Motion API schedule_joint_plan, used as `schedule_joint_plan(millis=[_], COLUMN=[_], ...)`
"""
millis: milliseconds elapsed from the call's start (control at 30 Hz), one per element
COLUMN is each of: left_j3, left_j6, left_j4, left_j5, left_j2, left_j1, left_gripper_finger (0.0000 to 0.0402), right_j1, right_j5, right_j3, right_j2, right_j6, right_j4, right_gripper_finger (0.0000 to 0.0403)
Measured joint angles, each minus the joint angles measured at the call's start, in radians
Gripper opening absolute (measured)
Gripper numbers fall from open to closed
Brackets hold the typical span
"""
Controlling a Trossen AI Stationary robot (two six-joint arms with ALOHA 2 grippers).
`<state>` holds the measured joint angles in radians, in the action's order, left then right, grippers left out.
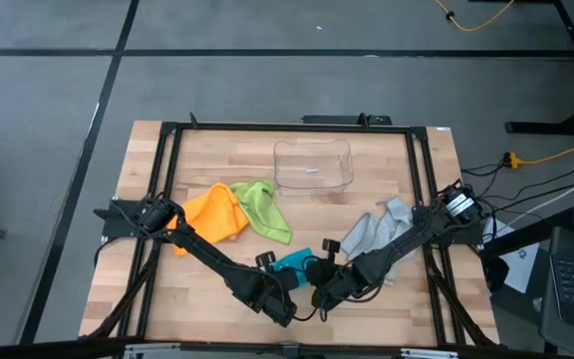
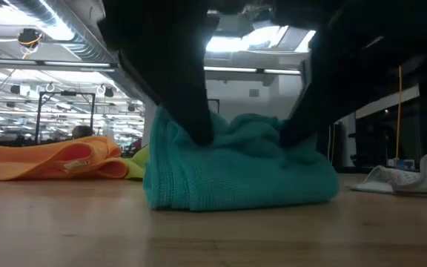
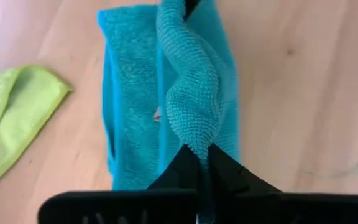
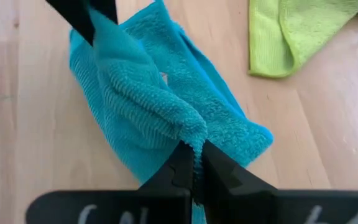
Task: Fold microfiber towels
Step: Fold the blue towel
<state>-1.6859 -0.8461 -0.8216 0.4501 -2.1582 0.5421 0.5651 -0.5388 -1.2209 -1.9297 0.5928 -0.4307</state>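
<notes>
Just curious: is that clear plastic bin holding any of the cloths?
No, the clear plastic bin looks empty in the high view; every cloth lies on the wooden table.

Teal towel (image 3: pixel 132 93) w/ fine looped weave, lime green towel (image 1: pixel 264 206), orange towel (image 1: pixel 214 212) & pale grey-blue towel (image 1: pixel 379 231), all plain. Counter (image 1: pixel 217 160) is light wood in plank strips w/ a black frame; bin (image 1: pixel 313 165) is clear. Both arms black, as are the jaws.

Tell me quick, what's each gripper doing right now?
Left gripper: shut, pinching the teal towel.
Right gripper: shut, pinching the same teal towel's other end.
</notes>
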Motion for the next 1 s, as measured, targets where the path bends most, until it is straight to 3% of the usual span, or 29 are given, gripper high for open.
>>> schedule_joint_plan(millis=[533, 1000], left_j3=[0.134, 0.14], left_j6=[-0.072, -0.094], left_j4=[0.011, 0.007], left_j5=[0.008, 0.022], left_j2=[0.0, 0.001], left_j1=[-0.039, -0.042], left_gripper_finger=[0.0012, 0.0101], right_j1=[-0.064, -0.065], right_j5=[0.015, 0.004], right_j3=[0.0, 0.0], right_j2=[-0.085, -0.085], right_j6=[-0.023, -0.021], right_j4=[0.019, -0.008], right_gripper_finger=[0.0037, 0.0167])
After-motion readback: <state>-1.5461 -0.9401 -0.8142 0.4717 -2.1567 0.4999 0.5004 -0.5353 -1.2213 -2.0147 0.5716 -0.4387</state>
